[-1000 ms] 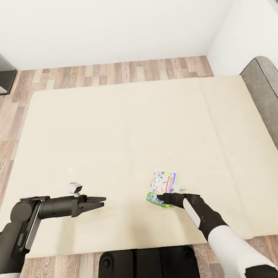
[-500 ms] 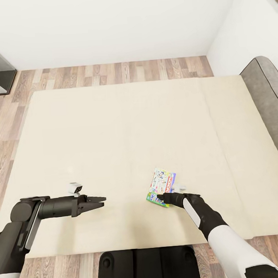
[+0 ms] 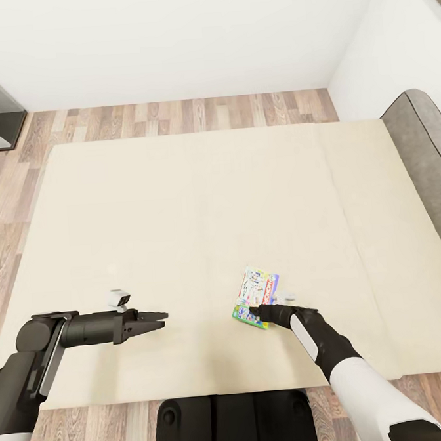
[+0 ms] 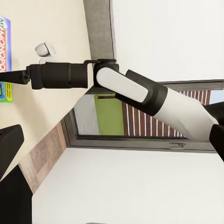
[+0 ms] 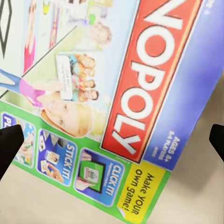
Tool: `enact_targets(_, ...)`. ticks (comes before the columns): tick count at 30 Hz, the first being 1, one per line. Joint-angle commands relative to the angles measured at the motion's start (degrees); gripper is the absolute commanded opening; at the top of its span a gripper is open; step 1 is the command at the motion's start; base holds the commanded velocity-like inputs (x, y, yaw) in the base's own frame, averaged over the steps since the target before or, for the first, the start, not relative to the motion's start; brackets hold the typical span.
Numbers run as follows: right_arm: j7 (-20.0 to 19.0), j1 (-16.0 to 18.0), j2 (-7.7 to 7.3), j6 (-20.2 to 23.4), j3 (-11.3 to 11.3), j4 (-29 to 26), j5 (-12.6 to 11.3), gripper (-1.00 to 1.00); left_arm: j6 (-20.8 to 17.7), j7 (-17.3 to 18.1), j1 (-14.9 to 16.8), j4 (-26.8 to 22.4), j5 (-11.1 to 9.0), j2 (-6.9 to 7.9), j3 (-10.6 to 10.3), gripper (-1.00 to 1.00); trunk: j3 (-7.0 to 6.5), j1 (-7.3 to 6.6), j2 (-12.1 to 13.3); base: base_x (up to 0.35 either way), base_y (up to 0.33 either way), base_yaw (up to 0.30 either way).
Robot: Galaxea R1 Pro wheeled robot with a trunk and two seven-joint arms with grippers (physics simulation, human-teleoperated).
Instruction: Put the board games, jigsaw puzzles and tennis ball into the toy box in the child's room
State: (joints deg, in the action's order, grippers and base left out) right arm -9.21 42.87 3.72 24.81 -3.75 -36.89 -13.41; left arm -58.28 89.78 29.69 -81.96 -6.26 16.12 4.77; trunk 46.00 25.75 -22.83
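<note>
Head view. A single board game [image 3: 255,295], a thin flat box printed white, green and blue with a red band, lies face-up on the beige mattress of the bed [image 3: 199,202], toward its near edge and right of centre. The right tool [image 3: 253,311] rests at the box's near corner, its dark tip overlapping the green border; whether the fingers are spread or closed cannot be told here, because the wrist covers them. The left tool [image 3: 160,316] hovers over bare mattress well to the left of the box, fingers spread wide open, holding nothing. The grey headboard [image 3: 427,160] is cut off at the right edge; wood-plank floor [image 3: 174,116] and white wall lie beyond the bed.

Left wrist view. The right arm [image 4: 116,84] crosses the frame, reaching toward the board game [image 4: 4,56], of which only a strip with partial lettering shows at the frame edge. A window [image 4: 140,119] stands behind. The left tool's own finger [image 4: 9,144] appears as a dark, blurred shape.

Right wrist view. The board game [image 5: 107,93] is seen at close range: red band with white "NOPOLY" lettering, cartoon figures, green border with "Stick It", "Click It" and "Make Your Own Game" panels. The two fingertips [image 5: 9,144] of the right tool sit at opposite frame edges, spread wide, with nothing between them except the box surface below.
</note>
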Motion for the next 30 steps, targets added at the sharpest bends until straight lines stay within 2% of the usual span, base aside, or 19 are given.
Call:
enact_targets(1, 0.0, 0.0, 0.02, 0.3, 0.0, -0.1, -0.1, 1.00, -0.6, 0.2, 0.0, 0.0, 0.0, 0.03, 0.0, 1.00, 0.06, 0.03, -0.1, 0.000, 0.000, 0.000)
enact_targets(7, 0.0, 0.4, 0.04, 0.3, 0.1, -0.1, -0.3, 1.00, -0.6, 0.2, 0.0, 0.0, 0.0, 0.05, 0.0, 1.00, 0.06, 0.03, -0.1, 0.000, 0.000, 0.000)
enact_targets(25, 0.1, 5.6, -0.19, 0.9, 0.1, 0.3, -0.5, 1.00, -0.6, 0.2, 0.0, 0.2, -0.1, 0.17, 0.1, 1.00, 0.06, 0.03, -0.1, 0.000, 0.000, 0.000)
enact_targets(30, 1.9, 6.7, -0.20, 1.0, 0.1, 1.6, -0.5, 1.00, -0.6, 0.2, 0.0, 0.2, -0.1, 0.20, 0.1, 1.00, 0.06, 0.03, -0.1, 0.000, 0.000, 0.000)
